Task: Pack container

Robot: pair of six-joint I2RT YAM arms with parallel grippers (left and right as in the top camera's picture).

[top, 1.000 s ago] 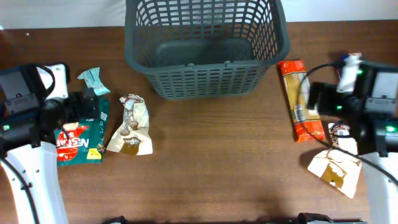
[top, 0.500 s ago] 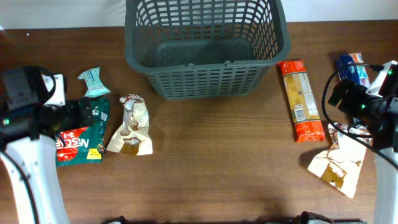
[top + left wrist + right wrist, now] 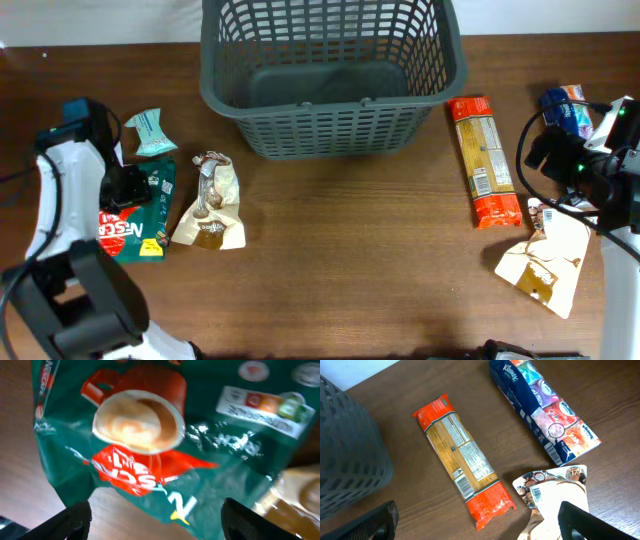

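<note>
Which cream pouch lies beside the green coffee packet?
The left cream pouch, just right of the green coffee packet; the other cream pouch lies far right, below the orange pasta packet.

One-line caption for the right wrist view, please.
Open right gripper above a long orange packet, a tissue pack and a cream pouch; container at left edge.

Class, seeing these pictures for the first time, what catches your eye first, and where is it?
The big dark grey container dominates the far edge of the table, with nothing inside. A bright orange-red packet lies to its right, and a green Nescafe packet on the left fills the left wrist view.
</note>
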